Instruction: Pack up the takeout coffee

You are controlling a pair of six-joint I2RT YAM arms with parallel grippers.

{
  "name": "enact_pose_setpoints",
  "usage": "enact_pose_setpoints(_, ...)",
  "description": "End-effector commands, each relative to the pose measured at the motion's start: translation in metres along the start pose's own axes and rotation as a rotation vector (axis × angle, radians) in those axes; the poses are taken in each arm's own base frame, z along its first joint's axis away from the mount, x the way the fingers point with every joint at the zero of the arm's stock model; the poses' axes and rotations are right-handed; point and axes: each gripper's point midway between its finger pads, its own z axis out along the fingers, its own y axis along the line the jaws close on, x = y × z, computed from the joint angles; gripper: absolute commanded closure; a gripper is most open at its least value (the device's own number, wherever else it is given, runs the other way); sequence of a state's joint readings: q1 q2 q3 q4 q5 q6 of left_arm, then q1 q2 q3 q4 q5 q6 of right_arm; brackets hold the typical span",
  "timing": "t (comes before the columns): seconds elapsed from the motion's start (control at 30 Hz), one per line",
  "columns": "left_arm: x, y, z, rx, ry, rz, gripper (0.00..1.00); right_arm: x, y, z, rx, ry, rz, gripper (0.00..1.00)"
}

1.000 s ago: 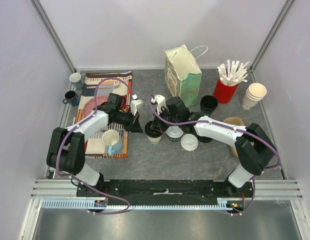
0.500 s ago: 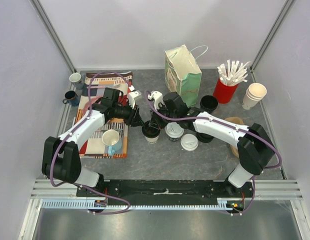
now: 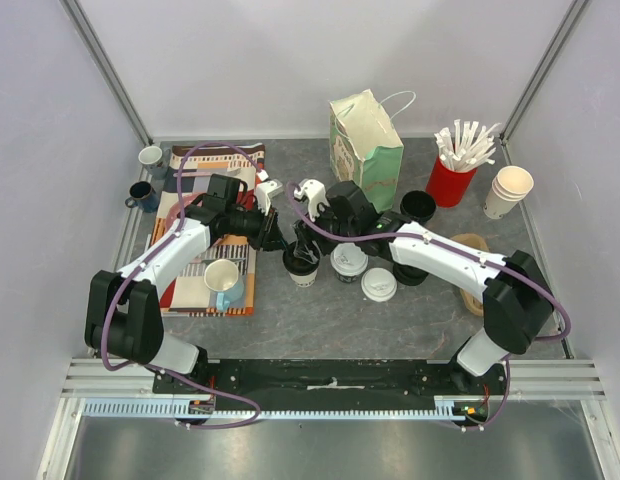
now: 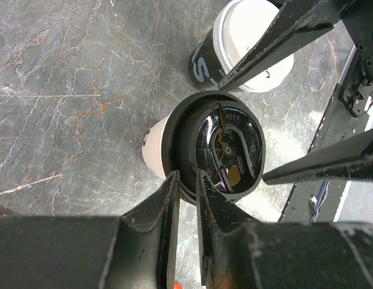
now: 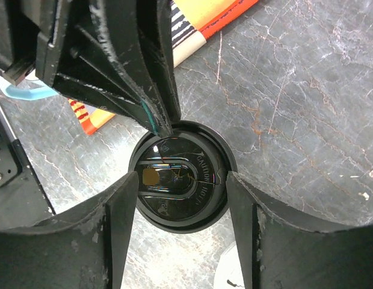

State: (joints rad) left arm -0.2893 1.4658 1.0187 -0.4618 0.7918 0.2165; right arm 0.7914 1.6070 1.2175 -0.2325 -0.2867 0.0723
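A pale paper cup with a black lid [image 3: 302, 263] stands mid-table between both grippers. My left gripper [image 4: 188, 176] has its jaws almost together, at the black lid's [image 4: 218, 147] near rim. Straddling the same lid [image 5: 181, 183] from above is my right gripper [image 5: 179, 180], open, one finger on each side. A takeout coffee cup with a white lid stands just right of it, beside a loose white lid. This cup shows in the left wrist view, with a dark printed band on its wall.
A paper bag [image 3: 365, 140] stands upright at the back. A lidless black cup [image 3: 417, 207], a red cup of straws [image 3: 450, 178] and stacked paper cups [image 3: 510, 190] are back right. A striped mat [image 3: 195, 205] with a mug [image 3: 222, 280] lies left, with two small mugs [image 3: 145, 175] beyond it.
My right gripper has gone from shut to wide open around the black lid. My left gripper opened slightly at the lid's rim. Both arms shifted slightly upward.
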Motion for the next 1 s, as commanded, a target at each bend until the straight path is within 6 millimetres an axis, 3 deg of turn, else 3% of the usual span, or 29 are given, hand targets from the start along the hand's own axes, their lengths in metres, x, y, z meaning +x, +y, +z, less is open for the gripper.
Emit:
enact_pose_setpoints(0.0,-0.008,0.002,-0.007,-0.036,-0.009,-0.002,0.75,-0.014,0.009,-0.006,0.022,-0.042,-0.133,0.28)
enact_pose_setpoints(0.07,-0.014,-0.002,-0.013,-0.039,-0.033,0.027,0.74,-0.013,0.010,-0.004,0.035,-0.039,-0.166,0.03)
enact_pose_setpoints(0.1,-0.015,-0.003,-0.014,-0.041,-0.035,0.033,0.72,-0.011,0.009,-0.003,0.041,-0.033,-0.179,0.02)
enact_pose_setpoints(0.27,-0.009,0.004,-0.015,-0.052,-0.027,0.010,0.70,-0.006,0.007,0.005,0.044,-0.024,-0.205,0.02)
enact_pose_setpoints(0.47,0.003,0.007,-0.001,0.003,0.009,-0.067,0.69,-0.004,-0.001,0.013,0.084,-0.009,-0.231,0.02)
enact_pose_setpoints(0.67,0.006,0.008,0.004,0.012,0.016,-0.086,0.68,0.009,0.004,0.027,0.041,0.026,-0.229,0.03)
enact_pose_setpoints(0.77,0.011,0.008,0.005,0.015,0.022,-0.095,0.68,0.015,0.007,0.030,0.023,0.032,-0.217,0.05)
enact_pose_setpoints(0.97,0.012,0.001,0.004,0.049,0.025,-0.104,0.68,0.026,0.001,0.031,0.039,0.050,-0.226,0.20)
